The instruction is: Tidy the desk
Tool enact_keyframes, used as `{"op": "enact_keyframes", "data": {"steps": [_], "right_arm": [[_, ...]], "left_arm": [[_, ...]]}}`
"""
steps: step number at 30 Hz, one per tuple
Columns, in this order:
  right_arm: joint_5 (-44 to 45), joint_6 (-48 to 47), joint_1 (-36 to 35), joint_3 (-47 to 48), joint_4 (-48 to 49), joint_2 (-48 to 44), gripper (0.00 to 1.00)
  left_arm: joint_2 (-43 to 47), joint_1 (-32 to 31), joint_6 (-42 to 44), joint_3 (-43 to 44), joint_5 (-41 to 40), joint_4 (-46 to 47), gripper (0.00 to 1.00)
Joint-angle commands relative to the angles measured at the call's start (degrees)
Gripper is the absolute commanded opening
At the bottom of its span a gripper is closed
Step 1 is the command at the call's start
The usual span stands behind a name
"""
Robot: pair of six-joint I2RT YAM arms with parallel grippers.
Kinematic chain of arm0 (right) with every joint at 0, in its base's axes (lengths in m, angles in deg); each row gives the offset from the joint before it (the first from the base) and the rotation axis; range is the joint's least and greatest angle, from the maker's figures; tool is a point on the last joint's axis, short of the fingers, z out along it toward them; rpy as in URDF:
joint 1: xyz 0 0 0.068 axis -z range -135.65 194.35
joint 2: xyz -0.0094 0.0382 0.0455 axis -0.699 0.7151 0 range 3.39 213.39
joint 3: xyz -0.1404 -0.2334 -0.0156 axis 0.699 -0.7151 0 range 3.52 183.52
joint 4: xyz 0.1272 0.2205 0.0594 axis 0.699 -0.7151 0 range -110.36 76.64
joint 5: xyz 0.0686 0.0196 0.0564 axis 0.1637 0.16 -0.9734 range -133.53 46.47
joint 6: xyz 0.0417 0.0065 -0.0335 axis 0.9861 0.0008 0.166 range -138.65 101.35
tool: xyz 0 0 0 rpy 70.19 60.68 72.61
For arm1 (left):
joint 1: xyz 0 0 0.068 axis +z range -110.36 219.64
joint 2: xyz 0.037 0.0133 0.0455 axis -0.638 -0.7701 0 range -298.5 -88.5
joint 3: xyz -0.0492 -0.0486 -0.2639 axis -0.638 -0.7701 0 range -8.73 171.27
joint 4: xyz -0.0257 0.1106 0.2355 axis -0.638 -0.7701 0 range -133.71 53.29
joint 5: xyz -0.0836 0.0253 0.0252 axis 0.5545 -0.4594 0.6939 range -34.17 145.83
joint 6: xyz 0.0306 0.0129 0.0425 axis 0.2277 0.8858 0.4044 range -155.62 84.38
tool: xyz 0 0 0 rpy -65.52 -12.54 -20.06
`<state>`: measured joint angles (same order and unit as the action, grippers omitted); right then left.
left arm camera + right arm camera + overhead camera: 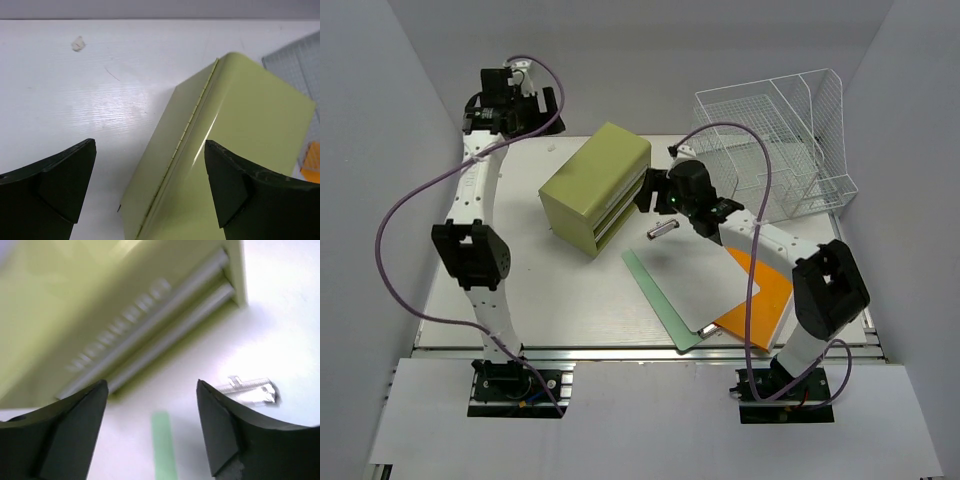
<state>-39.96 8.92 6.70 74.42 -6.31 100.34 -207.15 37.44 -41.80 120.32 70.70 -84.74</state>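
The white bench (550,290) fills the middle of the top view, its silver rail (640,352) running along the near edge just ahead of the two arm bases. An olive-green drawer box (595,185) stands on it slightly left of centre, turned at an angle so its drawer fronts face the near right. A white wire tray rack (780,140) sits at the far right corner.

Near the right front lie three flat items stacked and fanned: a white sheet (695,280) on top, a green sheet (655,290) showing along its left and near edges, and an orange folder (765,295) under its right side. A small silver metal piece (250,390), possibly a clip, lies on the bench between the box and the sheets.

The right gripper (152,382) hovers just before the drawer fronts with its fingers apart and nothing between them. The left gripper (150,145) is raised over the far left of the bench, behind the box, fingers wide apart and empty. A tiny pale scrap (77,44) lies on the surface below it.
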Motion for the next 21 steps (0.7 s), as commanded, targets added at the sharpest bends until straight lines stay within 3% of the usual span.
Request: {"op": "enact_keyframes", "data": {"steps": [1, 7, 10, 11, 15, 17, 21], "right_arm": [[5.30, -3.13, -0.23, -2.51, -18.26, -2.72, 0.80], [7.32, -4.37, 1.35, -11.64, -29.18, -12.82, 0.89], [9.17, -3.67, 3.36, -15.95, -35.60, -16.86, 0.89], [9.43, -3.14, 3.89, -17.01, -36.83, -18.01, 0.89], [6.11, -0.60, 8.45, -21.75, -42.28, -25.65, 0.89], [4.43, 1.78, 10.31, -25.35, -43.08, -30.57, 0.89], [-1.71, 3.54, 18.28, -31.07, -43.17, -36.47, 0.89]], "left_arm": [[12.45, 0.18, -7.88, -1.60, -8.54, -0.39, 0.98], [29.24, -0.70, -18.16, -26.63, -2.05, 7.66, 0.98], [36.46, -7.10, -19.05, -33.41, -5.36, 7.87, 0.98], [37.69, -13.30, -18.35, -33.43, -7.56, 7.08, 0.98], [34.21, -26.78, -13.96, -30.01, -9.16, 2.77, 0.98], [30.78, -34.67, -12.64, -27.21, -13.89, -0.56, 0.98], [19.01, -43.32, -9.91, -20.00, -13.64, -5.57, 0.98]]}}
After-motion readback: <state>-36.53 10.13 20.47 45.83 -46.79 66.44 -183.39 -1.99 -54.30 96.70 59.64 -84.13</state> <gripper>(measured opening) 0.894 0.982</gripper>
